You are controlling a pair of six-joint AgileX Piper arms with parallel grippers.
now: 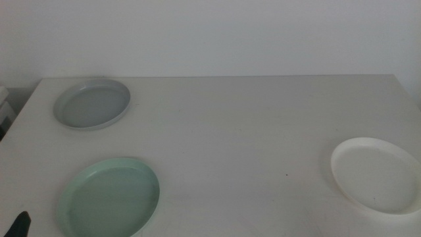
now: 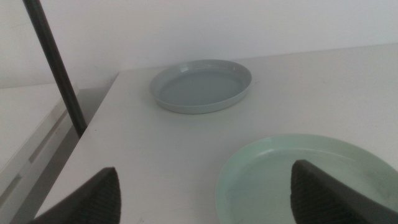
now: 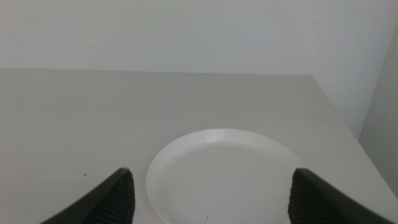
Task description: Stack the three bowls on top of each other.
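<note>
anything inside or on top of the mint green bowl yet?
No. The mint green bowl is empty, nothing stacked on it; the left gripper is moving, open, above the table near it. Its underside against the table is hidden.

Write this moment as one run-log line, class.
stage: unstacked | grey bowl: far left | green bowl: near left | white bowl: right | left gripper: open, by green | right gripper: open, over white

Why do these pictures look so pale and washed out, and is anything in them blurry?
Middle view: flat, bright light; the white bowl nearly melts into the pale table, and shadows are faint. Left wrist view: the grey bowl and mint green bowl look fairly clear, while the left gripper, open, is a soft dark blur. Right wrist view: the right gripper, open, is equally blurred.
</note>
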